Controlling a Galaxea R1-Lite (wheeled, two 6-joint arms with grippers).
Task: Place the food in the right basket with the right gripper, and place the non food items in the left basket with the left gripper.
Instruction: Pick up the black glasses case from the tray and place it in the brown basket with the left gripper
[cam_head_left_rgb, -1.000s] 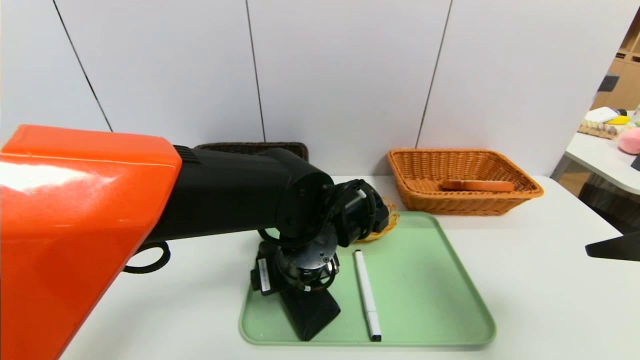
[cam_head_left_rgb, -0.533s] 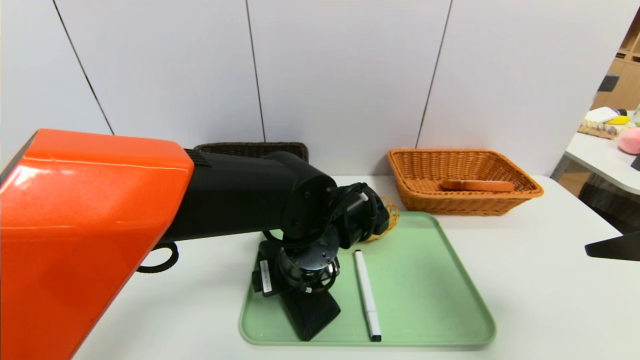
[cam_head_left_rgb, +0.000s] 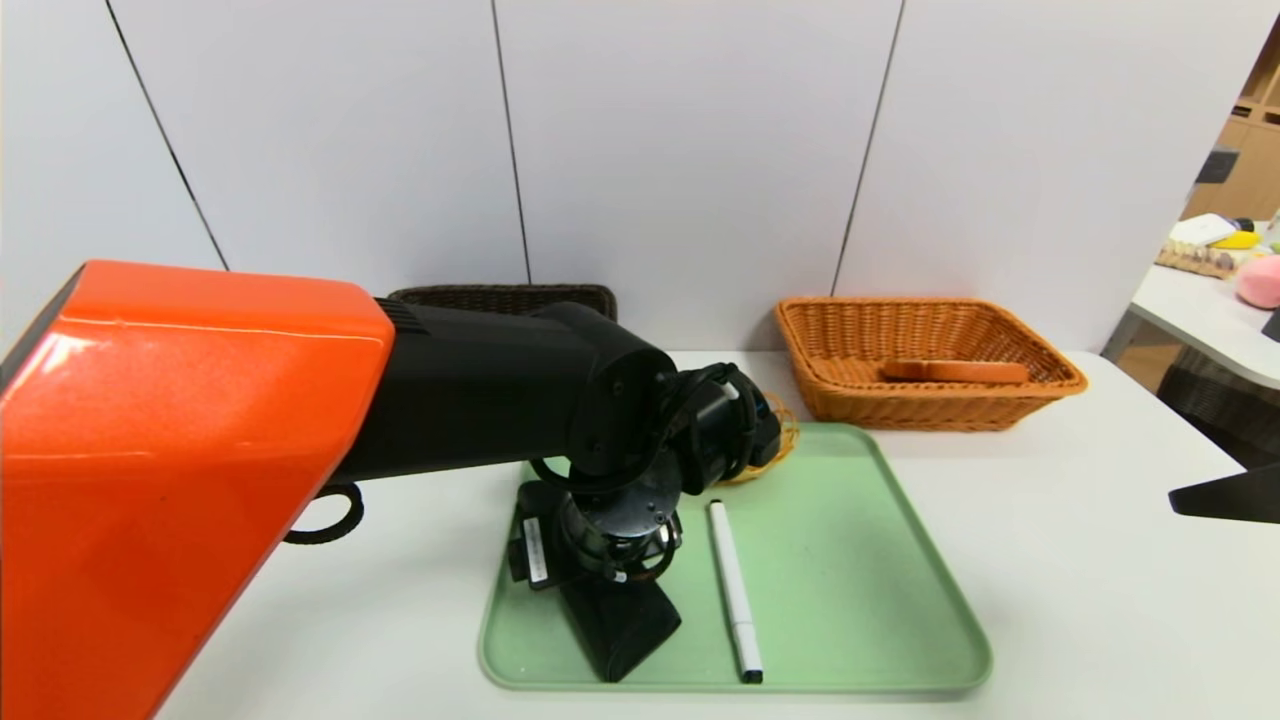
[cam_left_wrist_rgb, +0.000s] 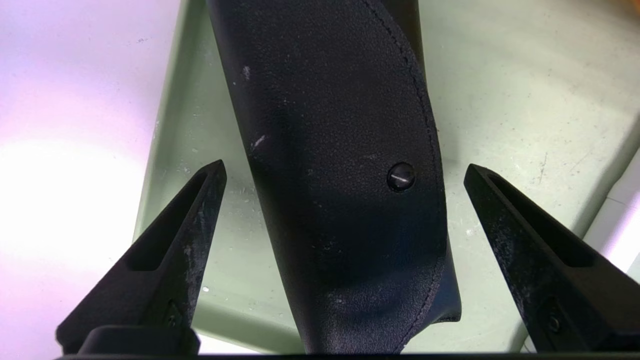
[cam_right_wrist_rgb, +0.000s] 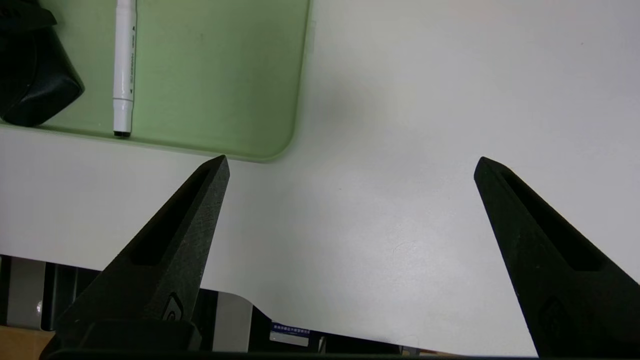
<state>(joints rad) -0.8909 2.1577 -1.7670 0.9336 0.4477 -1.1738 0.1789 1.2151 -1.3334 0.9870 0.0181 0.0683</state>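
With my left gripper (cam_left_wrist_rgb: 342, 170) wide astride the black leather case (cam_left_wrist_rgb: 340, 165) on the green tray (cam_head_left_rgb: 850, 560), I'd centre, descend, then pinch; right gripper (cam_right_wrist_rgb: 350, 165) idle, wide.

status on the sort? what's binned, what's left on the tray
Done: one food item lies in the orange basket. In hand: open left gripper straddles the black case, not gripped. Left: case, marker, yellow-netted item on the green tray. Right gripper idles open.
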